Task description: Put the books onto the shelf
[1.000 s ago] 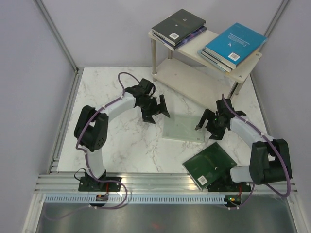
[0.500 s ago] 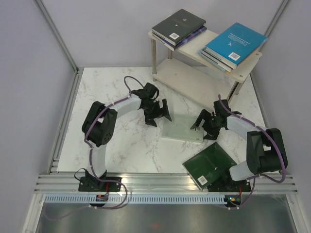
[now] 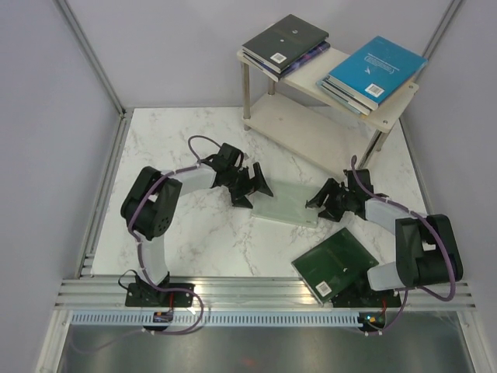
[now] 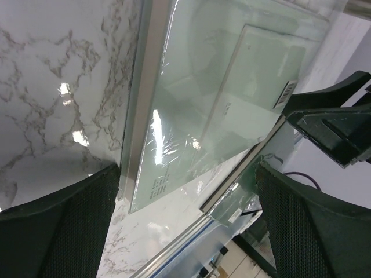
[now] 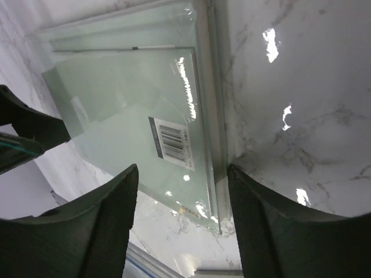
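Both grippers have drawn in on the pale mint book [image 3: 289, 203] since a second ago, one from each side. At left, we see the left gripper [image 3: 255, 185] with its jaws spread fully wide, holding nothing. In its wrist view the book's near edge lies between the two fingers [image 4: 64, 226]; we cannot tell whether they touch it. At right, the right gripper [image 3: 320, 203] stands partly open, also holding nothing, and the book's barcoded corner lies between its fingers [image 5: 272, 220]. The book rests flat on the white marble table [image 3: 194, 233], with the dark green book [image 3: 335, 263] near the right arm's base. Behind, the shelf [image 3: 311, 134] carries a black-topped stack [image 3: 286, 39] and a cyan-topped stack [image 3: 374, 68] on its upper board. Plain grey walls [image 3: 46, 93] enclose the table.
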Controlling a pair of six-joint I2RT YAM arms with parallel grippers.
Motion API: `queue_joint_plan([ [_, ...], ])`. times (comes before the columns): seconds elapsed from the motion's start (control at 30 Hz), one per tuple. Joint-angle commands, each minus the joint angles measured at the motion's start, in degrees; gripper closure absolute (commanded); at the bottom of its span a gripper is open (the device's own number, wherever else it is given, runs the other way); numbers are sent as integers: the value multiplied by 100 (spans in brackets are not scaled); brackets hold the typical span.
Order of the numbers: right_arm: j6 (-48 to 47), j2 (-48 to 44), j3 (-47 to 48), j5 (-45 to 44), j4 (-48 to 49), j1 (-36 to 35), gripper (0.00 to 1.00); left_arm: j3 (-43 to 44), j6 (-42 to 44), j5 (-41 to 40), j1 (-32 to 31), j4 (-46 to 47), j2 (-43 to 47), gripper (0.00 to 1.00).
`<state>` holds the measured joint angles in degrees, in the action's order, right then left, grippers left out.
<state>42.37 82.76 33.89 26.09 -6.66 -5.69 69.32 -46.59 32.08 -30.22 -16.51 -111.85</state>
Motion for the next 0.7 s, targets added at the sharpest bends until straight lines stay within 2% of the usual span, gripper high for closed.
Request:
queue_joint_plan([
  [0.0, 324, -356, -198, 299, 314, -116, 35, -514, -693, 949, -160, 1289, 383, 0],
  [0.03, 385, -453, -225, 388, 375, -116, 37, -620, -781, 1011, -134, 1448, 479, 0],
  [0.07, 499, -628, -251, 458, 402, -125, 44, -726, -964, 1124, -107, 1614, 576, 0],
  [0.23, 983, -1331, -374, 985, 770, -116, 58, -1350, -1405, 1345, 112, 2511, 1156, 0],
  [0.43, 1957, -2316, -252, 1557, 1350, -160, 82, -1807, -1388, 1380, 297, 2661, 1412, 1],
  [0.57, 2240, -2563, -76, 1794, 1360, -414, 89, -2071, -1467, 1407, 306, 2890, 1412, 1],
  [0.67, 2451, -2607, 3, 1848, 1623, -941, 91, -2115, -1494, 1459, 306, 2987, 1368, 1],
])
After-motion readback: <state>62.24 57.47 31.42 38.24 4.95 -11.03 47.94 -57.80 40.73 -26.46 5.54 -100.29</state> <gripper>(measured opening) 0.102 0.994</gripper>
